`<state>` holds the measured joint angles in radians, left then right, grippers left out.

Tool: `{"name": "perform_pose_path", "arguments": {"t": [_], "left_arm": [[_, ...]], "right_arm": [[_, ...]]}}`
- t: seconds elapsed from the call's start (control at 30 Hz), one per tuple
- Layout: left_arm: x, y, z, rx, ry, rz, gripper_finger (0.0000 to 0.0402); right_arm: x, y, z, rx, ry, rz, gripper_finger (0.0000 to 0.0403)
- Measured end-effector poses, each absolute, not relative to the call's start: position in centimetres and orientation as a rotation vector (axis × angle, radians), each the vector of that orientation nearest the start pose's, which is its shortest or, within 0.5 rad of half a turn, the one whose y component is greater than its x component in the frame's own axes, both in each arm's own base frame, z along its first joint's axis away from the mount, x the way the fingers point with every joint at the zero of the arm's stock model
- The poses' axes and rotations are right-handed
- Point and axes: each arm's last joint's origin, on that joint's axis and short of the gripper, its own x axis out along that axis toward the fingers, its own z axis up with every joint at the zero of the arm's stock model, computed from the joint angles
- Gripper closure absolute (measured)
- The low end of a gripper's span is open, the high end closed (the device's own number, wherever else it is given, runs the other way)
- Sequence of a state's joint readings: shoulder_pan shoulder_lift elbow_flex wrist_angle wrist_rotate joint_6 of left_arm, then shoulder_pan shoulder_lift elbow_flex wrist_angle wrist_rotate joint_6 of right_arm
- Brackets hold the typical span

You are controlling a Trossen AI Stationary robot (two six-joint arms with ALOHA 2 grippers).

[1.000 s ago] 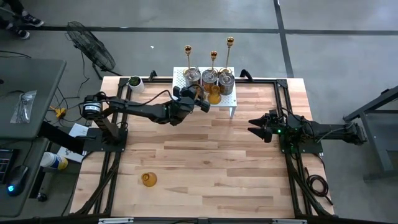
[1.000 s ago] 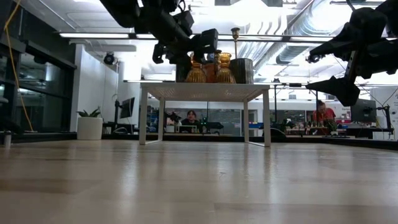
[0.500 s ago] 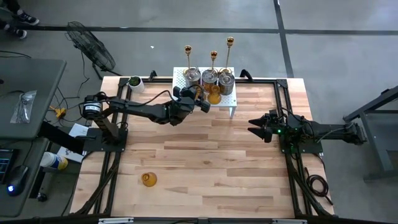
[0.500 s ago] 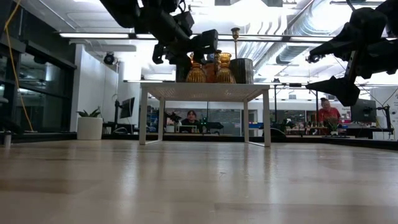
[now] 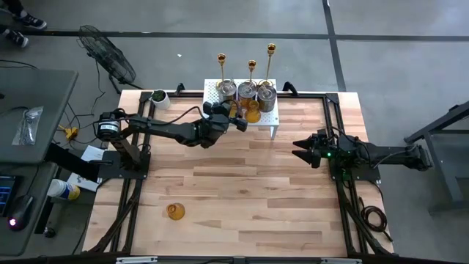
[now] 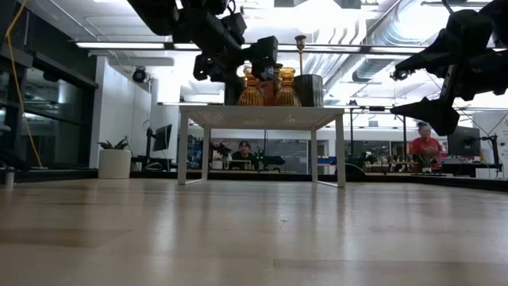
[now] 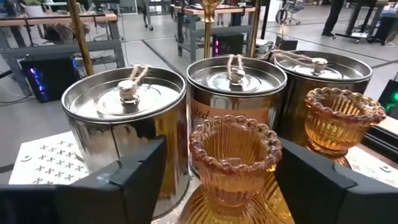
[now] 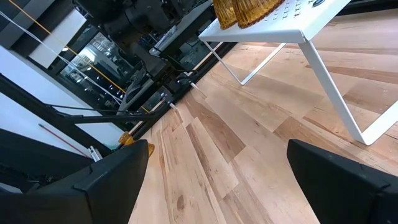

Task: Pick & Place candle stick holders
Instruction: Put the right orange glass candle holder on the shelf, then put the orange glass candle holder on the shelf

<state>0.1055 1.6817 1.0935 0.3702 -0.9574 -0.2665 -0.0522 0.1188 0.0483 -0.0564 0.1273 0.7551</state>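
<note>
3 gold sticks (image 5: 251, 67); 3 silver cups (image 5: 247, 91); 3 amber holders (image 5: 175, 212); left pincer (image 7: 214, 180) spread around one

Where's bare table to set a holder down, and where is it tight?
Free: the wide wood between the left gripper, right gripper and the lone amber holder. Crowded: the white rack, packed with silver cups, amber holders and gold sticks.

Bright ceiling lights (image 6: 333, 16) glare white in the low view, making the arms dark shapes. The silver cups (image 7: 127, 124) shine. The wooden table (image 5: 242, 191) is evenly lit, shadows soft.
</note>
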Motion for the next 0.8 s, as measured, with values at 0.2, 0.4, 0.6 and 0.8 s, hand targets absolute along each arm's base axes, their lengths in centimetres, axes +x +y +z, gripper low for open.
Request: {"name": "perform_pose_path", "arguments": {"t": [0.2, 0.4, 0.6, 0.8], "left_arm": [[36.4, 6.2, 26.2, -0.146, 0.063, 1.080, 0.0104], [36.5, 6.2, 26.4, -0.138, 0.044, 1.078, 0.0103], [36.5, 6.2, 26.7, -0.117, 0.039, 1.077, 0.0103], [36.6, 6.2, 27.2, -0.075, 0.024, 1.064, 0.0103]], "right_arm": [[10.2, -0.9, 16.5, 0.747, 0.053, -0.218, 0.0027], [10.2, -0.9, 16.5, 0.747, 0.053, -0.219, 0.0027], [10.2, -0.9, 16.5, 0.747, 0.053, -0.219, 0.0027], [10.2, -0.9, 16.5, 0.747, 0.053, -0.219, 0.0027]]}}
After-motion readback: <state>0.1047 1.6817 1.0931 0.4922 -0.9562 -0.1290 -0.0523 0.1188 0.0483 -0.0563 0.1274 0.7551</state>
